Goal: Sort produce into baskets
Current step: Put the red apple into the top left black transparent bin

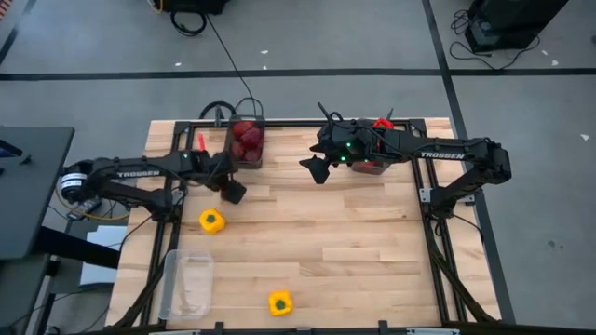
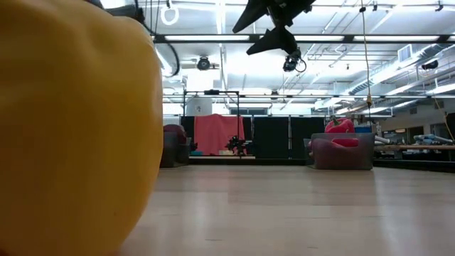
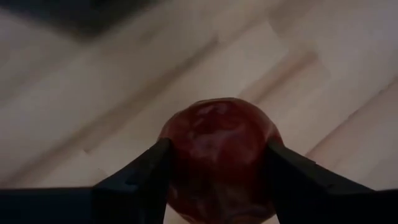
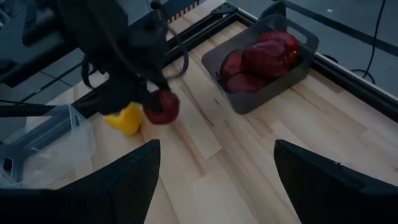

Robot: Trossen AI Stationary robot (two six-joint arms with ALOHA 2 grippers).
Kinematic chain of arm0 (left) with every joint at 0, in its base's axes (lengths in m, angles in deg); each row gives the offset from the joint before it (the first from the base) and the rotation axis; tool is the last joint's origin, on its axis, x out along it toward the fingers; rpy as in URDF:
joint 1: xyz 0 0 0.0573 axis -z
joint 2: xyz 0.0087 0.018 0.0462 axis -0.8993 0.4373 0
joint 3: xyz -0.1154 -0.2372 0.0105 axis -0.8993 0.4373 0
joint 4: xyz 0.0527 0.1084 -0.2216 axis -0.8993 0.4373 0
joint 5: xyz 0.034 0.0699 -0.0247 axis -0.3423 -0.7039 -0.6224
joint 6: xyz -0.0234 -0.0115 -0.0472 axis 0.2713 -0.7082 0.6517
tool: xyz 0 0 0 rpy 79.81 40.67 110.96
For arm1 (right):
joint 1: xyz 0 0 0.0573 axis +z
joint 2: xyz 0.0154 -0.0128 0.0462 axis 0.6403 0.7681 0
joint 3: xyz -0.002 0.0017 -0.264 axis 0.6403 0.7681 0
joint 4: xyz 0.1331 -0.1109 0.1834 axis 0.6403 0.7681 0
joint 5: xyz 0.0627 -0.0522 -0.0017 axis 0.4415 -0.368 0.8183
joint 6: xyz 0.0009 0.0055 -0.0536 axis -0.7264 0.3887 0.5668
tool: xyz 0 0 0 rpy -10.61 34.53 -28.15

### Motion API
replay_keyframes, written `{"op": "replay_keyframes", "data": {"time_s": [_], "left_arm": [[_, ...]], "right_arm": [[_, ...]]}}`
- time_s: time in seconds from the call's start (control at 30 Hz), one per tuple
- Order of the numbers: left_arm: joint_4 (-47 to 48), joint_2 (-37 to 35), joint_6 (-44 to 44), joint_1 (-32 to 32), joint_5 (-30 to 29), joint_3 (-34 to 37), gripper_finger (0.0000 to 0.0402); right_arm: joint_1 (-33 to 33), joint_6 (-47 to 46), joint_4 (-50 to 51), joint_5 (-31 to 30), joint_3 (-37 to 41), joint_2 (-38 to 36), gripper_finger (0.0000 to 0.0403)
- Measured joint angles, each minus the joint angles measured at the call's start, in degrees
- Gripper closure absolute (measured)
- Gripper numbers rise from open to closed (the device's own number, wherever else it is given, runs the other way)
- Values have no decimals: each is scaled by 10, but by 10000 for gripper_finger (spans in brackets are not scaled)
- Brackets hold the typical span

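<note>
My left gripper [image 1: 233, 192] is shut on a dark maroon round fruit [image 3: 217, 158], a little nearer than the dark grey bin [image 1: 247, 141] of maroon fruits at the far edge. The right wrist view also shows this fruit [image 4: 161, 107] in the left gripper, beside a yellow pepper [image 4: 124, 118]. My right gripper [image 1: 317, 168] is open and empty, hanging above mid-table. It stands left of a second dark bin [image 1: 370, 166] that holds red peppers. Two yellow peppers [image 1: 211, 221] [image 1: 279, 302] lie on the table. A clear tub [image 1: 189, 282] stands at the near left. My left gripper pinches the maroon fruit between its two fingers [image 3: 142, 177], one on each side of its round body [image 3: 180, 149]. The fingers slant down from the table's left. The fruit looks lifted clear of the table.
The near yellow pepper [image 2: 71, 128] fills the left of the low view, hiding that side. The maroon bin [image 2: 174, 146] and the red pepper bin [image 2: 341, 149] stand along the far edge. Bare wood lies between them and across the table's right half [image 1: 372, 242].
</note>
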Motion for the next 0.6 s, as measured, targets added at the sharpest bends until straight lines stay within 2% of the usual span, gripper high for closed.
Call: {"op": "replay_keyframes", "data": {"time_s": [0.2,0.4,0.47,0.6], "left_arm": [[44,-1,-76,-65,-32,-100,186],[26,27,-189,-189,-58,-161,182],[-3,49,-226,-234,-52,-160,181],[-75,110,-249,-293,-1,-156,179]], "right_arm": [[0,8,0,0,0,0,80],[-8,15,0,0,0,0,80],[-14,15,1,0,0,0,80],[-22,19,4,0,0,0,80]]}}
